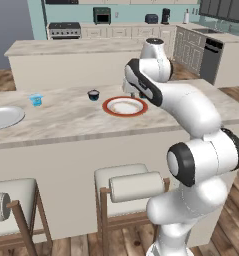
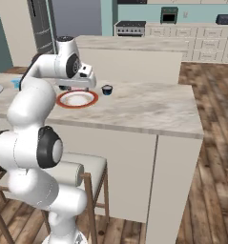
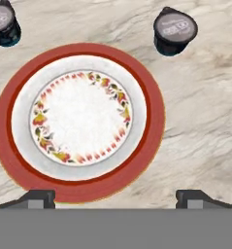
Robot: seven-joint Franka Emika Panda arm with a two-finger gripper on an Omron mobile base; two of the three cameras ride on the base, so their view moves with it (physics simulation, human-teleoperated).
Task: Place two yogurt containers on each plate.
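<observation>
On the marble table (image 1: 66, 120), the red-rimmed white plate (image 3: 78, 121) lies empty beneath the spread, empty fingers (image 3: 40, 197). Two dark yogurt cups (image 3: 174, 30) stand beside it; a translucent blue cup (image 1: 36, 99) stands near the grey plate (image 1: 3, 116).

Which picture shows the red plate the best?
The hand view: the red-rimmed plate is seen from straight above, flower ring and all. In the left base view and right base view it looks small and slanted.
</observation>
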